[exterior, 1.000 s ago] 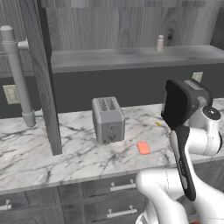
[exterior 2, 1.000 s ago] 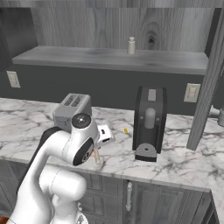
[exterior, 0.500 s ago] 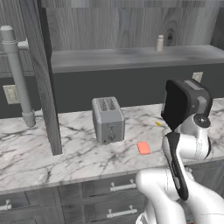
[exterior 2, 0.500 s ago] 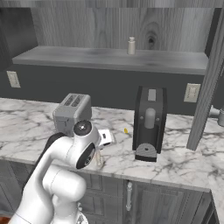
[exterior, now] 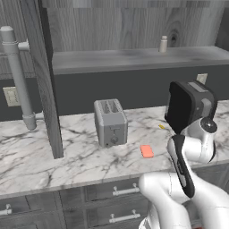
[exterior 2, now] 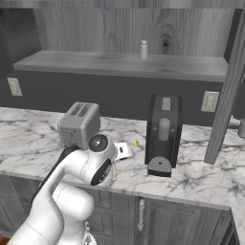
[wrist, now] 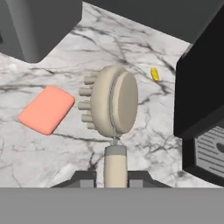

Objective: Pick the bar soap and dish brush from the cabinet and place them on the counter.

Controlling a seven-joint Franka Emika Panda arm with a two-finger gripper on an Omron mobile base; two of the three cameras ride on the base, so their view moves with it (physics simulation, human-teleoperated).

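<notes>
Your gripper [wrist: 115, 175] is clamped on the brush [wrist: 112, 108] by its handle, head forward, bristles turned toward the soap [wrist: 47, 109]. In the hand view the brush hangs over the counter [wrist: 144, 131], just beside the soap and near the black coffee machine [wrist: 203, 105].

You look to be in the last step: the soap [exterior: 146, 151] already lies on the counter [exterior: 27, 156], right of the toaster [exterior: 110, 122] and nearer the front edge, and the brush is out of the cabinet [exterior: 134, 60]. Whether the brush touches the marble, I can't tell.

Next, you need to lower it onto bare marble beside the soap, clear of the coffee machine, and then let go.

On the cabinet shelf, above and right of the toaster, one small beige bottle [exterior: 163, 44] stands upright. Nothing else shows on the shelf.
</notes>
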